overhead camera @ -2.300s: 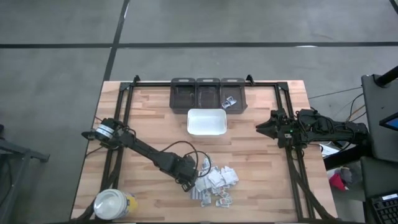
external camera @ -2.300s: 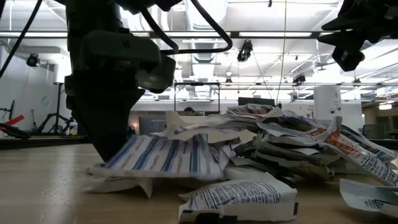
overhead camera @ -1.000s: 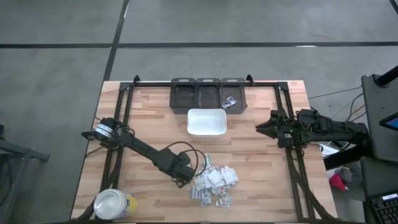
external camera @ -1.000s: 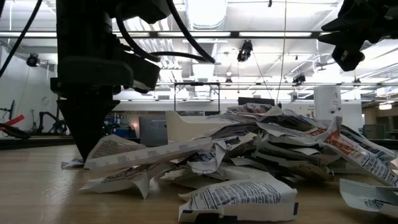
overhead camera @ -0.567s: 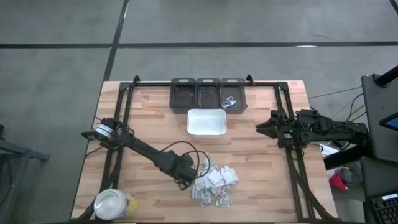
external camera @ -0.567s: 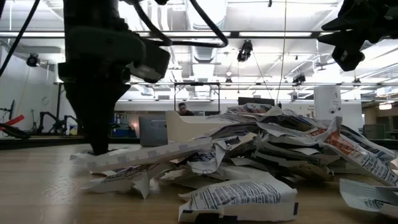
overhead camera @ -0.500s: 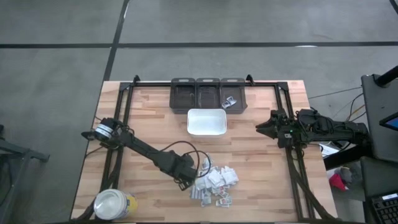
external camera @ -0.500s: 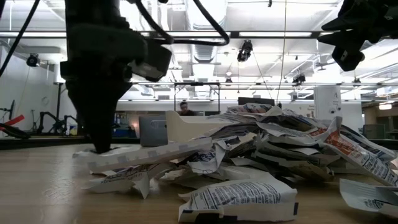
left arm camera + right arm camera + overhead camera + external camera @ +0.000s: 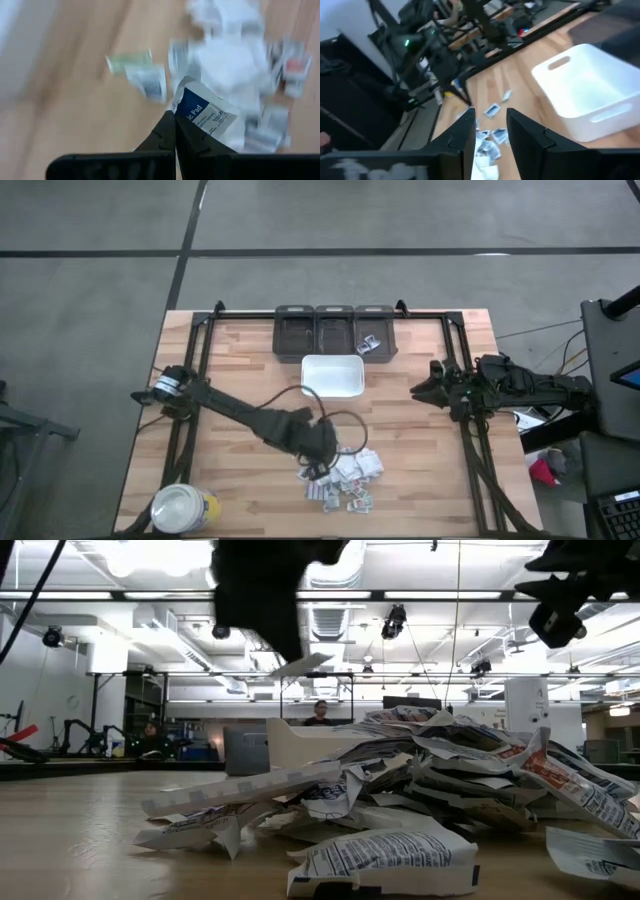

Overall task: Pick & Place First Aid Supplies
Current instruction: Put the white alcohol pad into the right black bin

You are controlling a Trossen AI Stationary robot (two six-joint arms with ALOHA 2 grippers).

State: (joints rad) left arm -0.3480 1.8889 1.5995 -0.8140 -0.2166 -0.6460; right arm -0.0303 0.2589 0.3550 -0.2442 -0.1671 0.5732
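Note:
The first aid supplies lie as a loose pile of small white printed packets (image 9: 346, 476) on the wooden table's near middle, seen close up in the low view (image 9: 430, 790). My left gripper (image 9: 321, 456) hangs above the pile's left side, shut on one white packet with a blue panel (image 9: 206, 113). My right gripper (image 9: 432, 389) stands open at the table's right side, well above the wood, with nothing between its fingers (image 9: 470, 127). A white tray (image 9: 332, 377) sits behind the pile. My left gripper pinches the blue-and-white packet by one edge near a corner (image 9: 183, 111) between its two shut fingertips. The fingers slant down from above. The packet is lifted clear of the pile and juts out from the fingertips, nearly level in the low view (image 9: 301, 664).
Three dark bins (image 9: 335, 331) stand along the far edge; the right one holds a few packets (image 9: 368, 344). A white-lidded yellow jar (image 9: 183, 508) stands at the near left corner. A black frame (image 9: 190, 350) runs around the table. Bare wood lies left of the pile.
My left gripper has risen from the table at the pile's left edge, taking one small packet with it, and has gone toward the table's right, turning as it rose. The long flat packet it stood on stays on the table.

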